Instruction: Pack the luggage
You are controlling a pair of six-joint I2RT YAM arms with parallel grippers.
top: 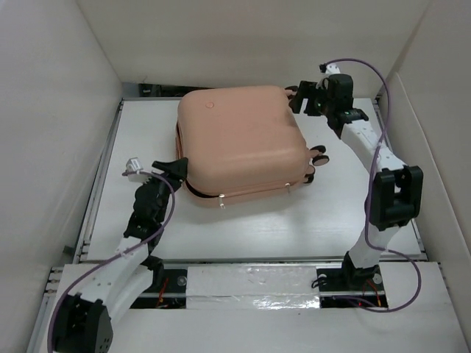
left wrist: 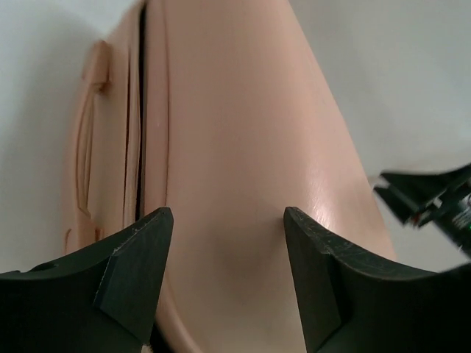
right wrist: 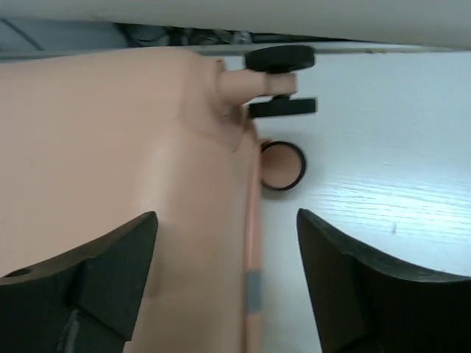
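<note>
The peach-pink suitcase (top: 239,140) is lying flat and closed on the white table (top: 257,232), toward the far side. Its small black-and-pink wheels (top: 319,153) are pointing to the right. The dark zipper seam (top: 202,193) is running along its near edge.

The left gripper (top: 175,168) is hovering just beside the near left corner of the suitcase. In the left wrist view its two black fingers (left wrist: 136,272) are standing moderately apart, with the pink shell showing between them. They are not clamping anything, and I cannot tell if they are touching the shell.

The right gripper (top: 300,99) is hanging at the far right corner, near the wheels. Its jaws are standing wide apart and are holding nothing.
</note>
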